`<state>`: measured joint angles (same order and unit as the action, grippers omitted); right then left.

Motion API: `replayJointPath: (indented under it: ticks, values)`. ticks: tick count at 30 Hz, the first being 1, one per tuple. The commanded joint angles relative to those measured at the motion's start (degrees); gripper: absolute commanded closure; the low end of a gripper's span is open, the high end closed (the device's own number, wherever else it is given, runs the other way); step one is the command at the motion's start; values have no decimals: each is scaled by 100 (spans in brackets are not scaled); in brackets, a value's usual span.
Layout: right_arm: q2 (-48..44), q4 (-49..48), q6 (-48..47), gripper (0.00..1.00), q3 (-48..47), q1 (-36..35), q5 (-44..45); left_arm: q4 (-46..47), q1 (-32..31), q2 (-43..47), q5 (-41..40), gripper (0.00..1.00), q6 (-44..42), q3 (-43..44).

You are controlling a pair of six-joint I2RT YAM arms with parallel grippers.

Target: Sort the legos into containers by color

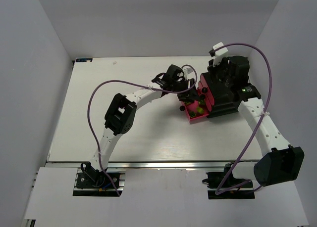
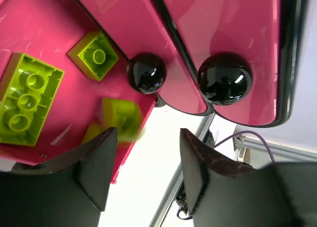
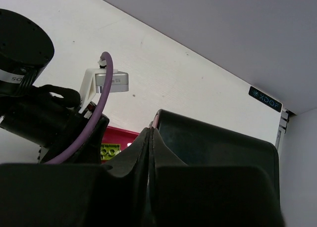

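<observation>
Left hand (image 2: 146, 155) spread wide, nothing in it, over the open pink drawer (image 2: 29, 19). Lime-green legos inside: an oblong one (image 2: 27, 99), a square one (image 2: 96, 55), a third (image 2: 122, 118) blurred near the fingertips. Right hand (image 3: 151, 138) pressed together above the black cabinet (image 1: 228, 91). No loose bricks showing on the bench (image 1: 124, 148); purple and dark green unseen, so probably nearly finished.
</observation>
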<state>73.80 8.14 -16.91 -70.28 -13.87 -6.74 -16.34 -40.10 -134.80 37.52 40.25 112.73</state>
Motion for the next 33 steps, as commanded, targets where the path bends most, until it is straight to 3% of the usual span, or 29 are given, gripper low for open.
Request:
replayJointPath:
  ticks: [1,2,5,8,11,12,13,15,18,20,22,25,30,33]
  values:
    - [-208,-226,12,93,58,68,33,-379,19,51,-209,35,-140,285]
    - [-208,-217,3,89,50,86,-11,-405,19,59,-236,28,-166,302]
    - [-234,-111,3,86,6,130,-81,-467,19,112,-289,28,-175,478]
    - [-234,47,47,86,-91,183,-187,-449,81,374,-490,35,-158,566]
    - [-182,293,257,95,-266,340,-161,-475,222,708,-936,72,-123,356]
    - [-112,372,345,97,-336,384,-152,-545,309,1040,-1105,94,-123,233]
    - [-51,564,537,99,-511,533,-108,-555,388,1226,-1472,100,-62,-185]
    - [186,758,714,99,-740,665,-47,-502,458,1804,-1781,100,79,-732]
    - [686,1294,1066,77,-1381,1052,-222,-300,616,2447,-2143,98,483,-1980]
    - [968,1690,1224,47,-1874,1342,-476,-64,695,2677,-2179,85,764,-2824]
    - [1355,1892,1146,28,-2207,1728,-652,391,819,2836,-1908,71,949,-3464]
    - [1671,2059,1067,14,-2533,2010,-941,605,819,2610,-1705,55,976,-3582]
    - [2577,2973,795,11,-3526,2599,-1487,430,766,1854,-1353,53,836,-2968]
    - [2902,3201,514,16,-3782,2793,-1707,395,766,1449,-1230,53,765,-2651]
